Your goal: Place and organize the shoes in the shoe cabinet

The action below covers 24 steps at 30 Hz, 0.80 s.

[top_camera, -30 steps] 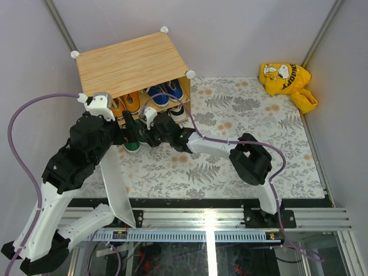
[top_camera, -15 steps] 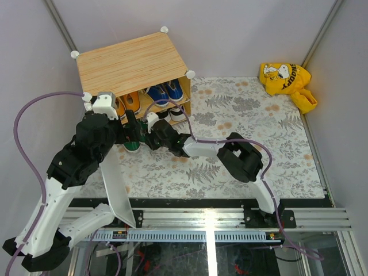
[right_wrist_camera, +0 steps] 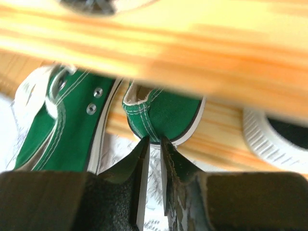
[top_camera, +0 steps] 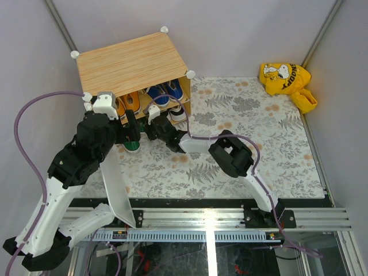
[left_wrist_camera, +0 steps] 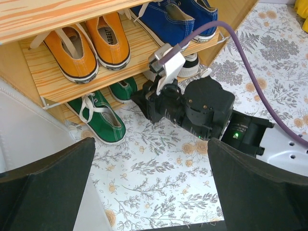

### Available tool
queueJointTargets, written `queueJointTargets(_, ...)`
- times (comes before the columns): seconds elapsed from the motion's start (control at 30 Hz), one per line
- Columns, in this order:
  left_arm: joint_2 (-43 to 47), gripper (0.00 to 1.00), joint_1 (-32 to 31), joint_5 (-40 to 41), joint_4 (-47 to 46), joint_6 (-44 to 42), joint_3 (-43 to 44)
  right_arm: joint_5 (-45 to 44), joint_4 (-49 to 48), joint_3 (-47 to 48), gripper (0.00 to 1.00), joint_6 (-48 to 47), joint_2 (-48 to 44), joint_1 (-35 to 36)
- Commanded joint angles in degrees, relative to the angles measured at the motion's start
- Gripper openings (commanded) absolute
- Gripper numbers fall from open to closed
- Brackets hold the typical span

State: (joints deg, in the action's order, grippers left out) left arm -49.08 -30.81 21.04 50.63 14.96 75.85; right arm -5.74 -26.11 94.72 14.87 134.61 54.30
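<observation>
moved: right arm has pushed in toward the shoe cabinet [top_camera: 129, 63]; its elbow has swung left and its wrist is closer to the open front. Left arm is about the same as half a second ago.
right gripper [right_wrist_camera: 153, 144]: fingers nearly closed with only a thin slit between them, tips at the heel of a green shoe [right_wrist_camera: 163, 113]. Can't tell if they pinch the heel edge or just press on it.
left gripper [left_wrist_camera: 150, 144]: spread wide, holding nothing, hovering in front of the cabinet and looking down on the right wrist.
green shoe location: on the bottom level, under the wooden shelf [left_wrist_camera: 53, 82], only the heel end showing.
second green shoe [left_wrist_camera: 103, 122]: just beside the first, sticking out past the cabinet front onto the floral mat [left_wrist_camera: 159, 192].
already stowed: orange pair [left_wrist_camera: 86, 48] and blue pair [left_wrist_camera: 178, 19] on the upper shelf; a black-and-white shoe [left_wrist_camera: 190, 65] is below on the right.
step, my read: seating the green shoe fully under the shelf.
how to do it well: push low and straight along the shoe's length, keeping the tips centred on the heel so it doesn't turn.
watch: shelf edge sits close above the fingers; don't lift.
next, likely: line the second green shoe up beside the first.
</observation>
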Motion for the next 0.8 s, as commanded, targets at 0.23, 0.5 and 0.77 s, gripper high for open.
queueJointTargets(0.23, 1.2, 1.00, -0.3, 1.4, -1.2, -1.2, -0.8, -3.0, -2.3, 3.8, 0.20, -2.7, 0.5, -1.5)
queueJointTargets(0.5, 0.8, 1.00, -0.3, 0.9, -1.2, -0.9, 0.2, 2.8, -5.6, -13.0, 0.20, -3.5, -11.7, 2.3)
queueJointTargets(0.77, 0.1, 1.00, -0.3, 1.4, -1.1, -0.7, -0.2, 11.4, -9.3, -10.7, 0.21, 5.7, -6.9, 4.3)
